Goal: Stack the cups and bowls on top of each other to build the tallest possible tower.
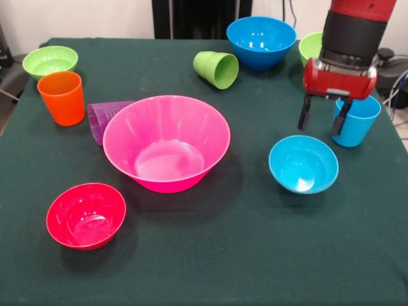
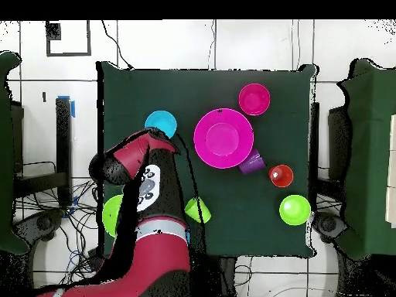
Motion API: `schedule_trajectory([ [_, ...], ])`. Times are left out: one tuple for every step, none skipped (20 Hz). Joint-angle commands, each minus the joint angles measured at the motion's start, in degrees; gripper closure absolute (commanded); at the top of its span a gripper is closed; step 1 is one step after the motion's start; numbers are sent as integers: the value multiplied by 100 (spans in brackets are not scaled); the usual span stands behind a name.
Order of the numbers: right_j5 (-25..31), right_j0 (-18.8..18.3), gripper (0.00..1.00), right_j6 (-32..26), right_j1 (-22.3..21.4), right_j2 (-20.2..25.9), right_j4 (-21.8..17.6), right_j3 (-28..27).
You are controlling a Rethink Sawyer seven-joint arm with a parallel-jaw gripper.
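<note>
Big pink bowl [image 1: 166, 143] sat mid-worktop [image 1: 210, 268], empty. Red bowl [image 1: 85, 215] near left and light blue bowl [image 1: 303, 164] right, both empty. Purple cup [image 1: 104, 118] lay tipped, half hidden behind pink bowl. Claw [image 1: 324, 120] hung spread, empty, partly covering light blue cup [image 1: 357, 121]. No stack built.

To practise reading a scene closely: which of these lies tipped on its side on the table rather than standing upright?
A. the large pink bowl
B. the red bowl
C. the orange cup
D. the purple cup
D. The purple cup lies on its side behind the large pink bowl, while the orange cup, the red bowl and the pink bowl all stand upright with their mouths up.
</note>
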Motion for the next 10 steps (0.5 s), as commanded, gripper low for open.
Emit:
schedule_trajectory([
  [1456, -235, 0, -1366, -661, 903, 280, 194],
  [1532, -253, 0, -1366, -664, 938, 291, 169],
  [1581, -281, 0, -1366, -678, 972, 293, 163],
  [1634, -288, 0, -1366, -696, 992, 294, 156],
  [1695, -318, 0, -1374, -726, 1025, 297, 165],
  [1751, -343, 0, -1382, -749, 1058, 298, 173],
  [1807, -369, 0, -1389, -773, 1091, 298, 181],
  [1863, -384, 0, -1387, -799, 1122, 306, 190],
  [1903, -397, 0, -1372, -808, 1146, 309, 198],
  [1946, -388, 0, -1350, -831, 1156, 306, 203],
])
